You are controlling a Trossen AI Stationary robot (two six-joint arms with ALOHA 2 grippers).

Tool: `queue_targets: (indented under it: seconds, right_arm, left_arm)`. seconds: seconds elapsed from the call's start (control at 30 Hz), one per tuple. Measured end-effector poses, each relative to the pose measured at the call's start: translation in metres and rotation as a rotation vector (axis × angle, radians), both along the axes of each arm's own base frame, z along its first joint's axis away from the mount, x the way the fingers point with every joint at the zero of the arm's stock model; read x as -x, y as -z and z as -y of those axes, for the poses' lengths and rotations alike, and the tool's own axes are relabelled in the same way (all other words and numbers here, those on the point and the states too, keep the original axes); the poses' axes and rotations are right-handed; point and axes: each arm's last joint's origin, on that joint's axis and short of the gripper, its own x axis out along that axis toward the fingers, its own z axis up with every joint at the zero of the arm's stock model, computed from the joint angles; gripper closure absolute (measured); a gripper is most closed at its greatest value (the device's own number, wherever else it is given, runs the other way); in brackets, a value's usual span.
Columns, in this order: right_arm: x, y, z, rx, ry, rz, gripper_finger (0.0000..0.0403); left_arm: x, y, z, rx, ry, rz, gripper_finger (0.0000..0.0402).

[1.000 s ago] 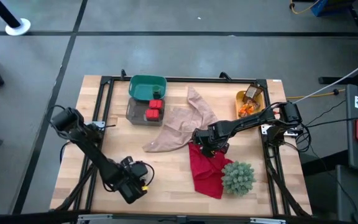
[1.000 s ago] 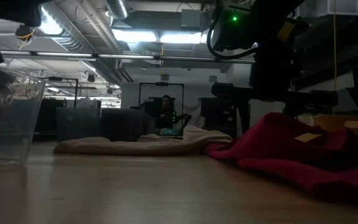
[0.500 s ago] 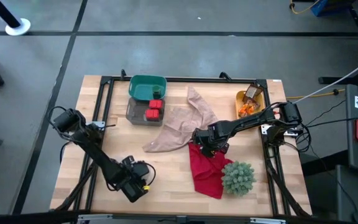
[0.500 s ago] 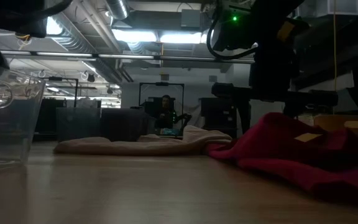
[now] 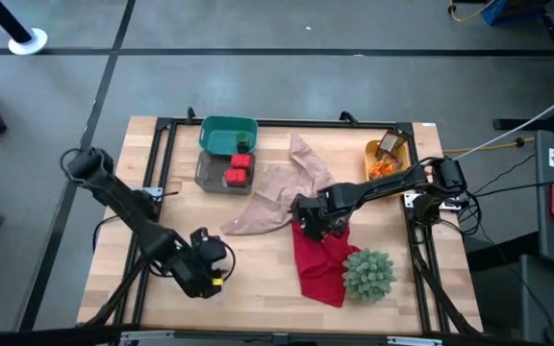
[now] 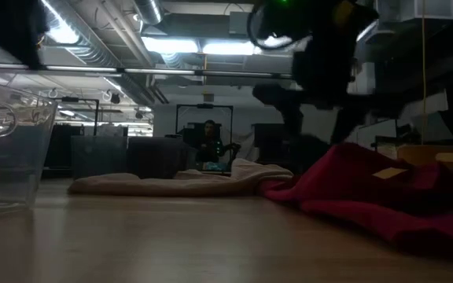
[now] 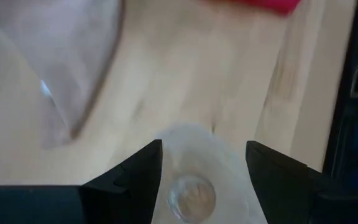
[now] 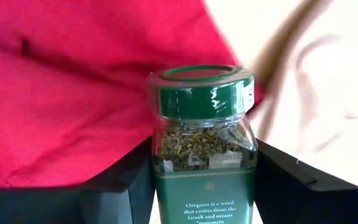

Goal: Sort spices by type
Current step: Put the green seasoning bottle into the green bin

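My right gripper (image 5: 311, 219) is over the far edge of the red cloth (image 5: 320, 259), shut on a dark-green jar (image 8: 201, 149) with a green lid and dried herbs inside. My left gripper (image 5: 205, 269) is near the table's near-left part, part open and empty above a clear round pot (image 7: 194, 174). That pot (image 6: 10, 149) also shows at the left of the low view. Two red tins (image 5: 238, 169) lie in a clear bin (image 5: 210, 176). Orange-brown packets (image 5: 381, 165) lie in a yellow tray (image 5: 369, 152). My left gripper holds nothing, its two fingers apart above the clear pot. The pot stands about upright in the low view. Its base rests on the table. My right gripper pinches the jar's glass body (image 8: 160, 149) just below the lid, one finger (image 8: 132, 171) on each side. The fingers lie along the jar and its lid end (image 8: 201, 90) points away from the wrist. It is held over the red cloth's edge.
A beige cloth (image 5: 282, 187) lies mid-table beside the red cloth. A spiky green plant (image 5: 368, 274) stands at the near right. A green tray (image 5: 227, 130) sits at the far edge behind the clear bin. A black frame (image 5: 162, 144) rims the table.
My left gripper has moved a little toward the far edge and up, carrying nothing; the clear pot has stayed in place. My right gripper has shifted slightly toward the table's left and far edge with the jar.
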Motion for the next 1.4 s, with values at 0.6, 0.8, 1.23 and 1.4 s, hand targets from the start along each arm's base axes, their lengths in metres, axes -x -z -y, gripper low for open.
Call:
queue_targets:
  seconds: [0.6,0.8,1.23,1.4]
  right_arm:
    - [-0.065,-0.086,0.037,-0.048,0.131,0.647,0.0194]
    - [-0.081,-0.101,0.080,-0.144,0.189,0.894,0.0194]
    - [-0.089,-0.098,0.153,-0.361,0.329,1.104,0.0191]
    - [-0.090,-0.092,0.158,-0.398,0.343,1.079,0.0191]
  left_arm:
    - [0.006,-0.052,-0.047,-0.490,-0.014,0.283,0.0188]
    - [0.015,-0.078,-0.087,-0.483,-0.127,0.319,0.0188]
    - [0.028,-0.105,-0.150,-0.787,-0.086,0.198,0.0188]
    - [0.018,-0.102,-0.165,-0.838,-0.106,0.127,0.0188]
